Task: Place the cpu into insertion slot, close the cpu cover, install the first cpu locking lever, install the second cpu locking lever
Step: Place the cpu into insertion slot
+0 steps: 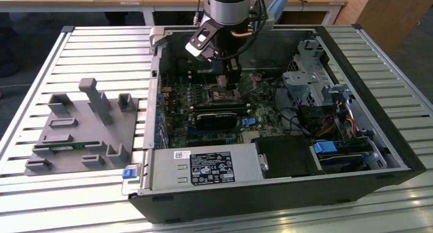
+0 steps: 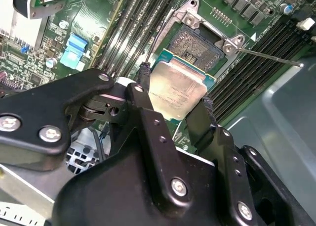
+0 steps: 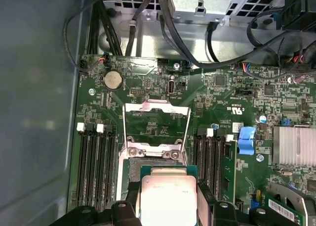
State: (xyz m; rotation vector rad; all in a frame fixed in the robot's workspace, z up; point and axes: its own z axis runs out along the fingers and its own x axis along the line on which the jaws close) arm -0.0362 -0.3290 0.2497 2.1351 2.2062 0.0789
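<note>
In the exterior view the robot arm reaches down into the open computer case (image 1: 379, 142), in the upper middle of the frame. Its gripper (image 1: 225, 82) hangs just over the green board (image 1: 177, 137).

In the second wrist view the two black fingers (image 2: 150, 124) squeeze the cpu (image 2: 177, 90) from both sides, so the gripper is closed on it. The cpu is a flat silver square, held tilted. It sits up in the air, close to the insertion slot (image 2: 197, 43) but not in it. The dark middle of the slot is bare.

In the first wrist view the cpu cover (image 3: 157, 106) is flipped open and lies back on the board, away from the slot.

A thin metal lever (image 2: 266, 57) sticks out to the side of the slot.

In the exterior view a grey box with a white label (image 1: 203, 168) sits in the lower middle of the frame.
</note>
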